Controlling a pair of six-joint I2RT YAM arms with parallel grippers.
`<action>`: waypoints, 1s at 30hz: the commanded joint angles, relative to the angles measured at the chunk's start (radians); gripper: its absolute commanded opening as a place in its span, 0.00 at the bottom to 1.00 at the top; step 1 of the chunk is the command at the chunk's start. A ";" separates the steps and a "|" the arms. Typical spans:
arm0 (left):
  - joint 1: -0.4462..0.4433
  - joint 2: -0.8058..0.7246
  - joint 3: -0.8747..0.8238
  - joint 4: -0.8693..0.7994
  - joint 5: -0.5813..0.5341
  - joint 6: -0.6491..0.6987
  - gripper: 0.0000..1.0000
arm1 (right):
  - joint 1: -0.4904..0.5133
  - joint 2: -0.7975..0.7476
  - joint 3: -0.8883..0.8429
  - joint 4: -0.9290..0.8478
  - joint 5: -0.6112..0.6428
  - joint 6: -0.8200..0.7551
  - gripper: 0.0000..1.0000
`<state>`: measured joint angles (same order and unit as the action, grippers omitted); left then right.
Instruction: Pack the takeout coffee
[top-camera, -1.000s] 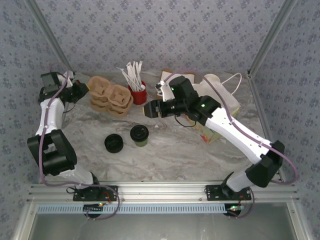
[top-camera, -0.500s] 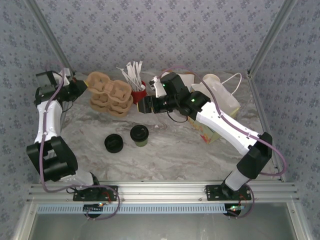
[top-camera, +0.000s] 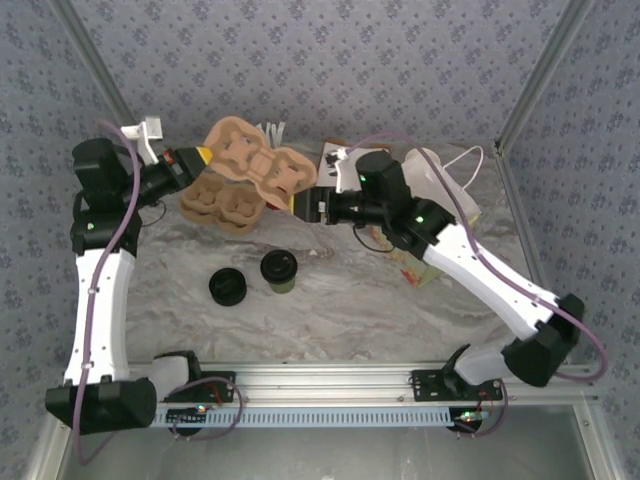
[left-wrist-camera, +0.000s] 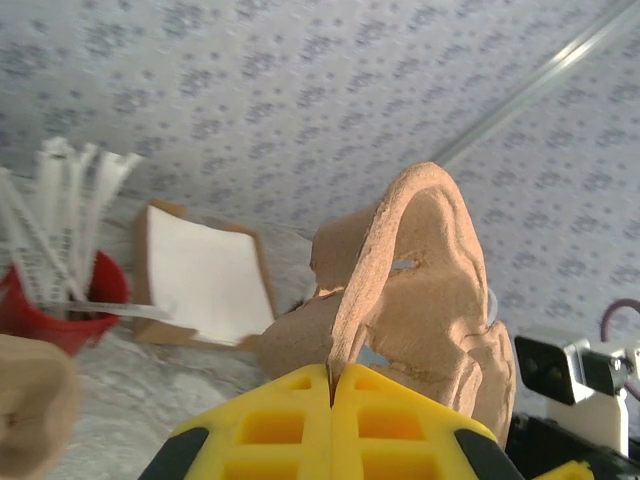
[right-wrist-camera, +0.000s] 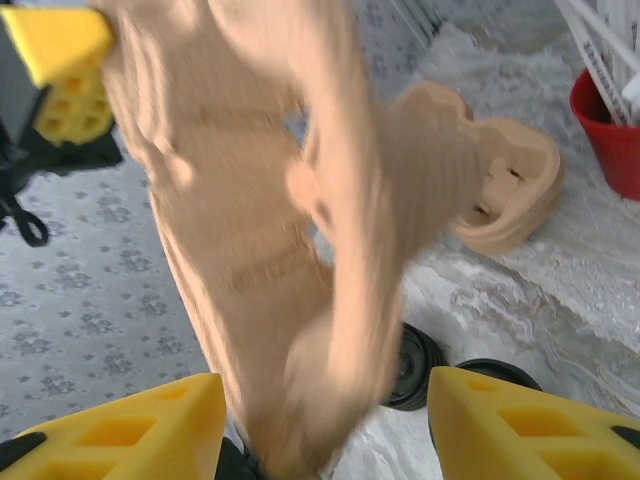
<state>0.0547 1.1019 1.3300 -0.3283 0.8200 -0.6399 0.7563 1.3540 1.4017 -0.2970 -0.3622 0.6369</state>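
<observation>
The takeout coffee (top-camera: 279, 270), an olive-green cup with a black lid, stands on the marble table in front of the arms; its lid edge (right-wrist-camera: 495, 372) shows low in the right wrist view. My left gripper (top-camera: 201, 157) (left-wrist-camera: 331, 372) is shut on the rim of a brown pulp cup carrier (top-camera: 255, 168) (left-wrist-camera: 425, 290), held tilted in the air above the carrier stack. My right gripper (top-camera: 303, 204) (right-wrist-camera: 323, 388) is open, its yellow fingers (right-wrist-camera: 150, 430) on either side of the carrier's (right-wrist-camera: 260, 230) far end with a gap on the right.
More carriers are stacked (top-camera: 222, 205) (right-wrist-camera: 495, 190) under the lifted one. A loose black lid (top-camera: 228, 287) (right-wrist-camera: 415, 365) lies left of the coffee. A red cup of stirrers (left-wrist-camera: 60, 300) (right-wrist-camera: 610, 135), a napkin box (left-wrist-camera: 205, 285) and a white paper bag (top-camera: 440, 185) stand at the back.
My left arm has lifted one carrier off the stack, up and to the right. The carrier's right end has come to my right gripper, and its jaws now straddle it.
</observation>
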 joint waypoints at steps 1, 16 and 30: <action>-0.048 -0.030 -0.024 0.060 -0.015 -0.066 0.00 | -0.017 -0.100 -0.057 0.088 -0.007 0.001 0.57; -0.178 -0.083 -0.067 0.147 -0.085 -0.149 0.00 | -0.056 -0.286 -0.144 0.078 -0.029 -0.060 0.52; -0.259 -0.086 -0.083 0.224 -0.101 -0.181 0.00 | -0.072 -0.315 -0.137 0.048 -0.039 -0.077 0.25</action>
<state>-0.1783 1.0340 1.2507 -0.1581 0.7048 -0.8139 0.6853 1.0664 1.2606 -0.2466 -0.3817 0.5812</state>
